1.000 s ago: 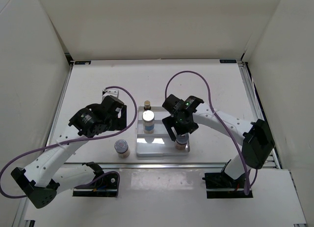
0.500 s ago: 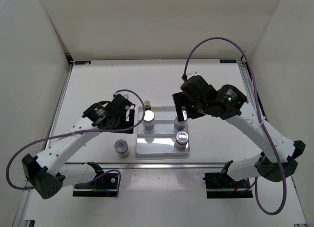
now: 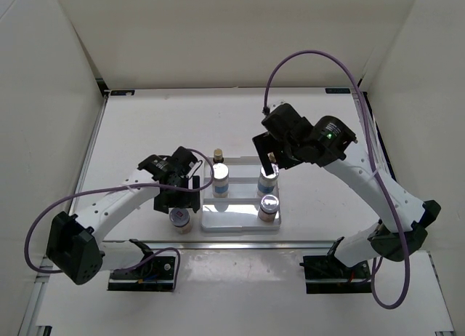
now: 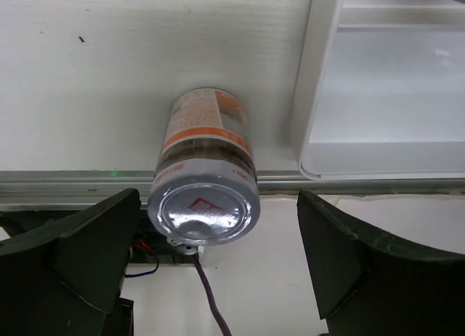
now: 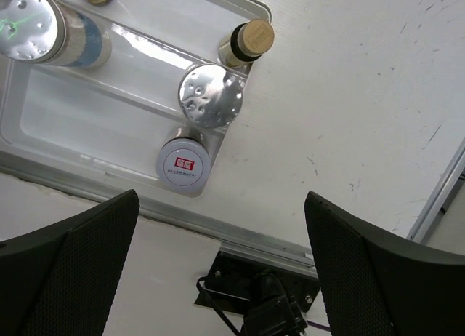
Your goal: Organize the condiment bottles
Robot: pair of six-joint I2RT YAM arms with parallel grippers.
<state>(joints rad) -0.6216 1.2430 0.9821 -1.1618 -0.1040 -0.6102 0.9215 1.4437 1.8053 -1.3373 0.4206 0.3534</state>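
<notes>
**L gripper over loose red bottle, five bottles on rack**

Edges/room: the loose red-label bottle [image 3: 180,218] stands on the surface [image 3: 145,125] just left of the white rack [image 3: 232,217], close to the front rail [image 3: 305,242]. A thin strip of surface separates the bottle from the rack wall. There's wider open surface to its left and behind it.

Views: top cam gives me the left amber bottle [image 3: 217,155] at the rack's back-left. It also shows the left blue-white bottle [image 3: 219,177] on the mid step and the rack red-label bottle [image 3: 269,205] at front right. R wrist cam shows the right blue-white bottle [image 5: 211,96] and the right amber bottle [image 5: 251,39] behind it. The R arm mostly covers that amber one from above. L wrist cam and top cam both show the bottle-to-rack gap.

Orientation: all six stand upright, long axis vertical, lids up.

L gripper [image 4: 218,201] is spread wide and holds nothing, w/ one finger each side of the loose bottle's lid and no contact. I can't tell how low it sits. R gripper [image 5: 221,199] is also spread wide and empty, above the rack's right column.
</notes>
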